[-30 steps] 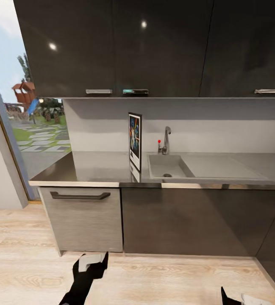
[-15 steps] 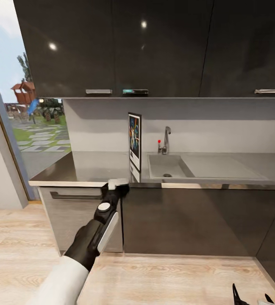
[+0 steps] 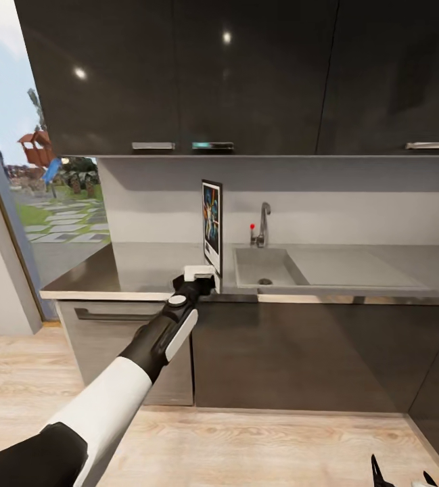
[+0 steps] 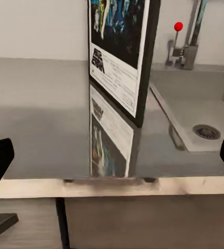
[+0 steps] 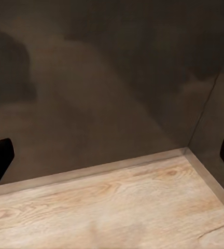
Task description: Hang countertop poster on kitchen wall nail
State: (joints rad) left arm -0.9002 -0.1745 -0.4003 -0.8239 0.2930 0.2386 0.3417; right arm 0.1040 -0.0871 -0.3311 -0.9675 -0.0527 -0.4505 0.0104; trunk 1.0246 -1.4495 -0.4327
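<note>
Step in hand: reach and grasp of the poster (image 3: 212,225); it stands upright on the table (image 3: 145,264), close to the front edge and edge-on to me, just beside the sink (image 3: 266,266), with the tap (image 3: 263,224) behind near the wall; its printed face turns toward the window side. The left gripper (image 3: 202,277) is extended at the front lip of the table, level with the poster's lower corner; in the left wrist view the two finger tips sit at the far sides of the picture with the poster's (image 4: 123,57) thin frame edge between them, so the jaws stand wide open and grip nothing. I judge the approach line good but not centred: the frame sits a little toward one finger; I want it midway before closing. Plan: advance slowly along the table top, jaws low but clear of the steel, until the frame's near vertical edge lies well inside the fingers; close on the frame and border rather than on a bare corner, since a thin rigid panel will pivot if pinched at one point; lift straight up before any swing. Risk: a nudge from either finger could tip the poster flat or into the sink. The right gripper (image 3: 400,477) hangs low near the wooden floor (image 3: 260,446) by the cabinet fronts; its jaws likewise stand open and empty.
</note>
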